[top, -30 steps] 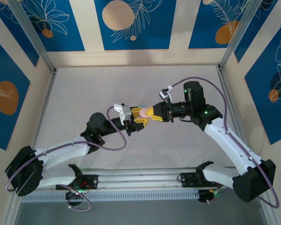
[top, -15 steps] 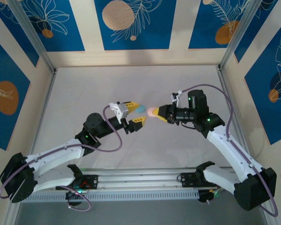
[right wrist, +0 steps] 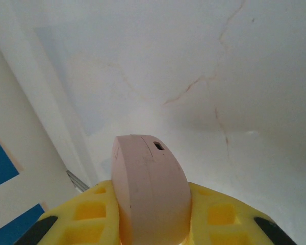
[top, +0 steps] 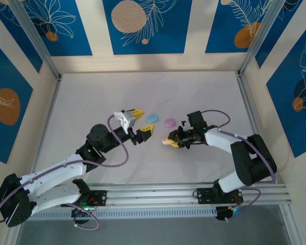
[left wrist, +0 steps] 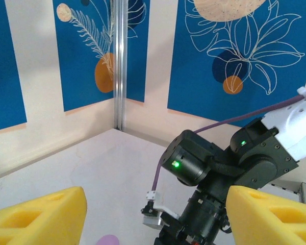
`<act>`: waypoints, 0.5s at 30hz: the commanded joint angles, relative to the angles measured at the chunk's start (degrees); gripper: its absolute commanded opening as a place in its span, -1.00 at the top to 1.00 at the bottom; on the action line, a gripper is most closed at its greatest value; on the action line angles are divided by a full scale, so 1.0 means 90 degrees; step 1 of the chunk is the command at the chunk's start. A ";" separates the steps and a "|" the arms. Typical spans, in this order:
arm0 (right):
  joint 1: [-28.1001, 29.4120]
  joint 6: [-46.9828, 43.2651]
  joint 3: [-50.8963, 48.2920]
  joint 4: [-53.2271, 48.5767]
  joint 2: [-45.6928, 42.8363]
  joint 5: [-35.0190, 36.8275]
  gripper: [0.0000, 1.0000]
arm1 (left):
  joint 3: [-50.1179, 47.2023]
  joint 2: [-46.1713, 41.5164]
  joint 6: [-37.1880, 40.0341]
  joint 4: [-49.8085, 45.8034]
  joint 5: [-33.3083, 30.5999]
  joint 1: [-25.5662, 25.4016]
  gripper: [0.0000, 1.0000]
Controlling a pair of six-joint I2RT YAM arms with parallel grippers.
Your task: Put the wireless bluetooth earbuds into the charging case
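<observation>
Fingers clamping the shut pink case (right wrist: 150,189), the right gripper (top: 170,140) is dropping low at 6 o'clock of the lilac case (top: 170,122) as the left gripper (top: 143,121), wide open and empty, is hanging back at its 9 o'clock, their handover seemingly over, buds perhaps inside.

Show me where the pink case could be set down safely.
Free: the far strip of table between the back wall and the blue case and lilac case, and the stretch along the left wall. Crowded: the middle, where the open left claw, both cases and the right claw gripping the pink case cluster.
</observation>
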 commanded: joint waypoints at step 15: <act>0.0069 -0.0294 0.0665 -0.0893 0.0662 0.1102 -0.11 | -0.0119 -0.0245 0.0178 -0.0240 -0.0485 -0.0048 -0.50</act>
